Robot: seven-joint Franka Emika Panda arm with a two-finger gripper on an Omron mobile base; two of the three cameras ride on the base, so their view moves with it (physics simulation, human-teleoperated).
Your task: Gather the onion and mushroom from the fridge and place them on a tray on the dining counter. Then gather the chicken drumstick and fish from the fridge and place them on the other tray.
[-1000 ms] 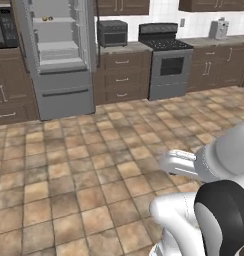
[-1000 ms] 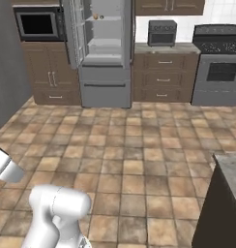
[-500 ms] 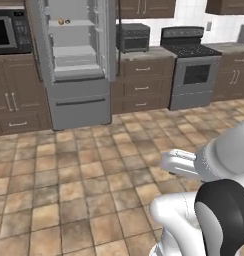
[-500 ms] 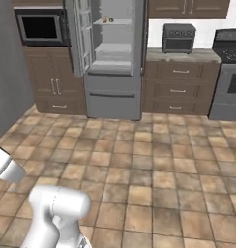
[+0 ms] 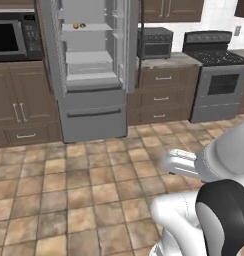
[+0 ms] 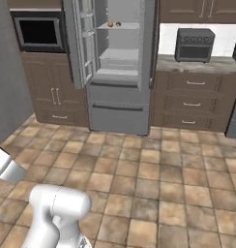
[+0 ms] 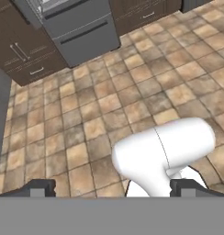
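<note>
The grey steel fridge (image 5: pixel 89 117) stands ahead with both upper doors swung open; it also shows as the fridge (image 6: pixel 119 106) and the fridge (image 7: pixel 81 27). On its top shelf sits the small brown-orange onion (image 5: pixel 75 25), seen too as the onion (image 6: pixel 110 23). A darker small item (image 5: pixel 83 25) beside it is too small to identify. My gripper (image 7: pixel 114 186) hangs over the tiled floor, well short of the fridge, its two fingertips (image 7: pixel 40 186) far apart and nothing between them. The trays, dining counter, drumstick and fish are out of view.
A built-in microwave (image 5: pixel 9 37) sits left of the fridge above brown cabinets. To the right, a counter holds a toaster oven (image 5: pixel 154 42), and past it stands a stove (image 5: pixel 219 75). Tiled floor (image 5: pixel 84 185) stretches between me and the fridge.
The whole picture has shifted: the base has driven toward the fridge, which now looks larger and nearer the middle. The arm holds the same pose.
</note>
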